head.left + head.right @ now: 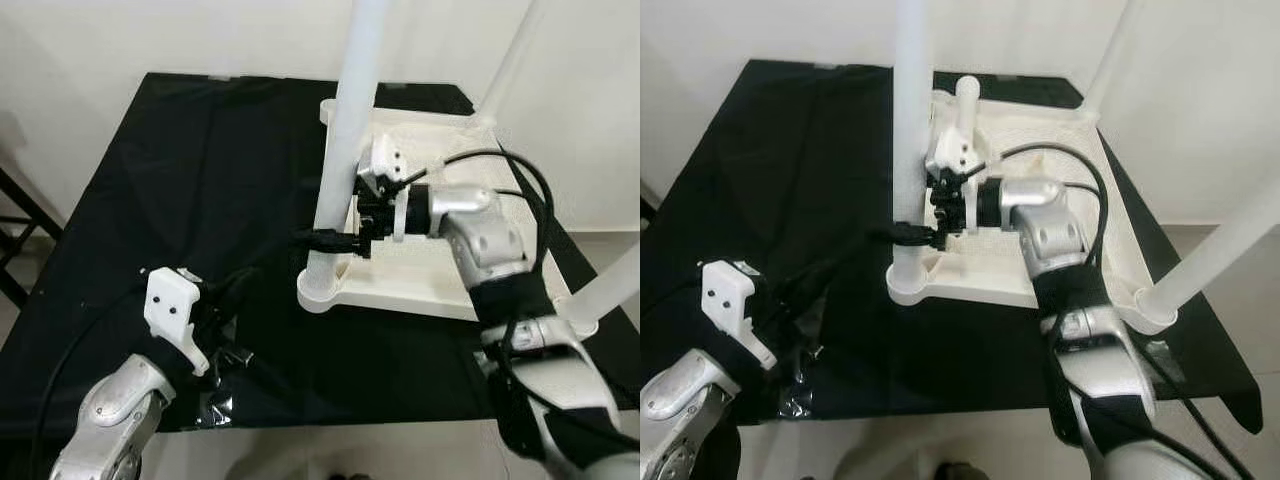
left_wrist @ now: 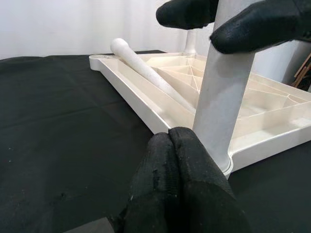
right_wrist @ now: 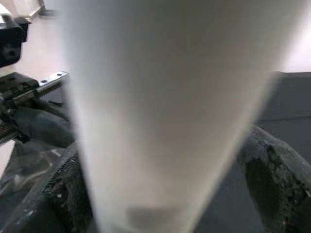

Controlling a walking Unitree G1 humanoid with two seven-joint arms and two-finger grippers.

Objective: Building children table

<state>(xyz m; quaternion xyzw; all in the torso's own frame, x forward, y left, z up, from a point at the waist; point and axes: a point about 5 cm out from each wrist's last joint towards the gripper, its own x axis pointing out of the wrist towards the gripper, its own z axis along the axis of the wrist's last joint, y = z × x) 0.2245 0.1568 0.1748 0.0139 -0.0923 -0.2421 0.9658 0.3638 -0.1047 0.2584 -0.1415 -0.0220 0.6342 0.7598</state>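
On the black cloth, head views: the white tabletop [image 1: 420,280] lies upside down, ribbed underside up, on the black-draped work surface [image 1: 200,200]. The near-left leg [image 1: 345,140] stands upright in its corner socket, long axis vertical.
Head views, right gripper [image 1: 335,240]: it reaches in level from the right, fingers closed around the low part of that leg, just above the socket. Two more legs, one at the far right corner [image 1: 510,60] and one at the near right [image 1: 610,290], stand seated.
Head views, left gripper [image 1: 225,345]: low over the cloth, near the front edge, well apart from the tabletop.
Left wrist view: its fingers [image 2: 180,194] lie pressed together, holding nothing. A loose leg [image 2: 146,73] lies flat inside the tabletop, pointing at the far-left corner.
Right wrist view: the gripped leg [image 3: 165,111] runs straight up between the two fingers [image 3: 272,170].
Judgement: the right arm is nearer; the loose leg lies beyond its jaws.
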